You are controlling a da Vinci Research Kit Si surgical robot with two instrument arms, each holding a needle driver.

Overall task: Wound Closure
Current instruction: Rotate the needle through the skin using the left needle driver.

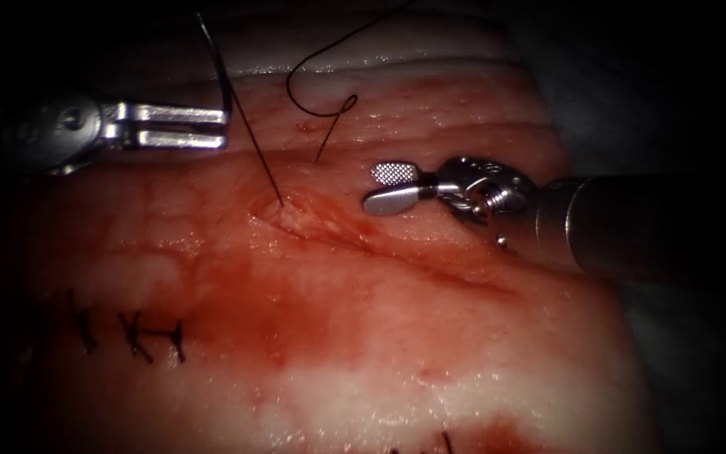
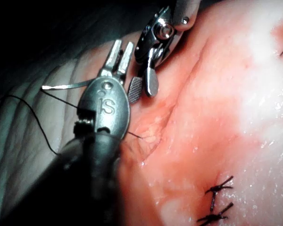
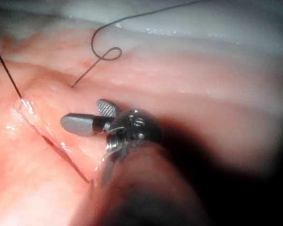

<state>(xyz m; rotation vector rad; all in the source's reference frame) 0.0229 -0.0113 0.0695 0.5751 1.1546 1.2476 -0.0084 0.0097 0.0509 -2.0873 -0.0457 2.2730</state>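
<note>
While the dark thread [image 1: 254, 151] rises slanting from the left end of the long cut [image 1: 397, 252] in the pale pink pork tissue [image 1: 464, 353], the right arm's claw [image 1: 371, 187] sits spread and empty just right of that spot, on the cut's far side. The thread's curled loose tail [image 1: 296, 84] lies farther off. The left arm's claw [image 1: 225, 126], slightly parted, seems to hold nothing, with the thread crossing its tips. The thin silver curved needle [image 2: 66, 86] lies beside its wrist, apparently outside the tissue.
</note>
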